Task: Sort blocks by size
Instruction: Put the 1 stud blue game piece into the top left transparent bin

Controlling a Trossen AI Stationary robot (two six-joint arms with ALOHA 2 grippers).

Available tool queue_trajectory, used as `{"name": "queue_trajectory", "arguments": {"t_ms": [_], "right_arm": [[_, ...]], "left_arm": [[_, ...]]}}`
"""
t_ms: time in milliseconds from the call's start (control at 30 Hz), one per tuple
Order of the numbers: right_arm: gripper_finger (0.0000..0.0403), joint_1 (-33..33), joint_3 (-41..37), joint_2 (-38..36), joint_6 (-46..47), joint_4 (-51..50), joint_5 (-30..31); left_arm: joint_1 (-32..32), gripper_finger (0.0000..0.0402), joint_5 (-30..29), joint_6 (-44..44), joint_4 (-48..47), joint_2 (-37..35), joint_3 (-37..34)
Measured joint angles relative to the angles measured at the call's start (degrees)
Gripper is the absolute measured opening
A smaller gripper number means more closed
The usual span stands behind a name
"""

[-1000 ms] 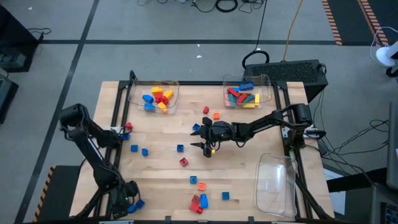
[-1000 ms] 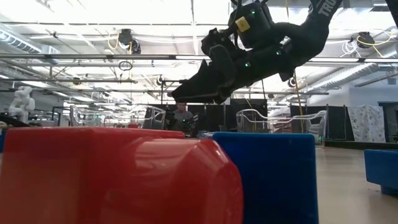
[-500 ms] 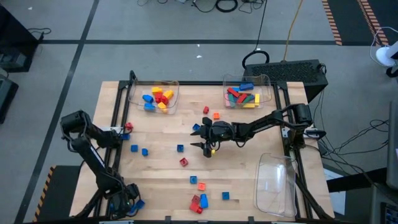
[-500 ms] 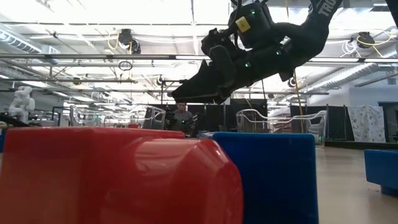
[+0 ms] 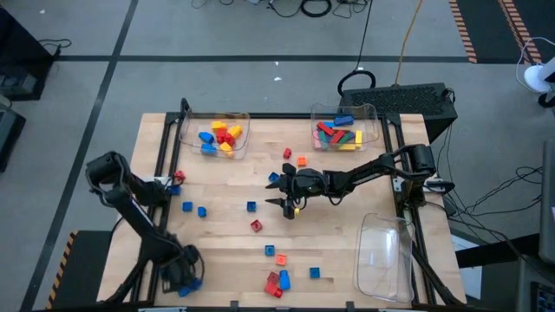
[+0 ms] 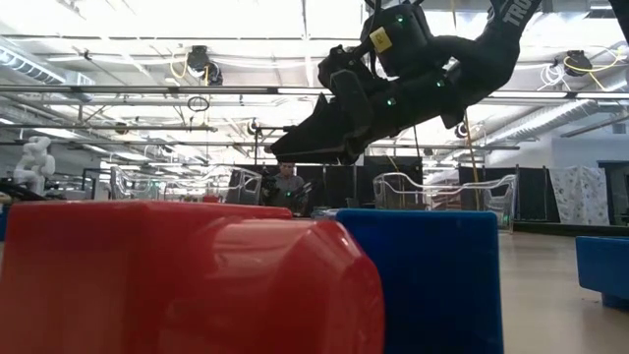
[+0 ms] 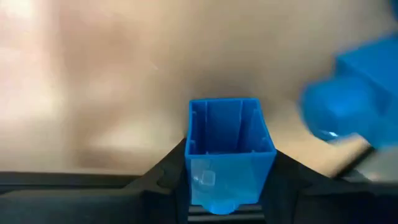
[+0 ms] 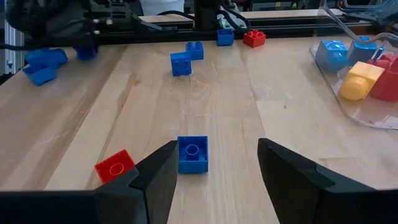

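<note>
One camera hangs above and looks straight down on the whole wooden table (image 5: 338, 234). Another sits at tabletop level, pressed close behind a red block (image 6: 187, 280) and a blue block (image 6: 432, 280), facing the room beyond. The left wrist camera looks steeply down at the wood, the right one forward, low over it; the right one shares the scattered bricks and a clear tray (image 8: 367, 106) with the overhead view.

The left arm folds back along the table's left edge, its left gripper (image 5: 185, 277) low at the near-left corner with both fingers pressed against a blue block (image 7: 229, 149). The right arm stretches from the right side to mid-table, its right gripper (image 5: 282, 191) hanging with fingers spread.
</note>
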Motion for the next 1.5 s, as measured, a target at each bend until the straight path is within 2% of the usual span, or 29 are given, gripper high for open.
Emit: {"name": "queue_trajectory", "arguments": {"t_ms": [167,333,533,767,900,1133,1500], "right_arm": [[0.0208,0.00,0.00,0.00,0.24,-0.01,0.00],[0.0208,0.00,0.00,0.00,1.05,-0.32,0.00],[0.0208,0.00,0.00,0.00,1.07,-0.80,0.00],[0.0208,0.00,0.00,0.00,1.00,-0.86,-0.02],[0.0208,0.00,0.00,0.00,0.92,-0.91,-0.07],[0.0208,0.00,0.00,-0.02,0.87,-1.02,-0.35],[0.0208,0.00,0.00,-0.02,0.44,-1.23,-0.35]], "left_arm": [[6.03,0.0136,-5.49,7.54,-9.39,-4.03,-0.08],[14.34,0.0141,-13.88,17.22,-20.54,-9.93,-0.06],[28.61,0.0143,-25.53,29.64,-32.21,-18.23,-0.06],[48.12,0.0144,-40.05,41.23,-33.27,-25.24,0.01],[58.87,0.0144,-45.22,48.32,-30.55,-26.34,0.01],[73.22,0.0145,-45.45,60.50,-14.91,-26.40,0.02],[91.11,0.0145,-44.84,70.65,3.52,-26.36,0.05]]}}
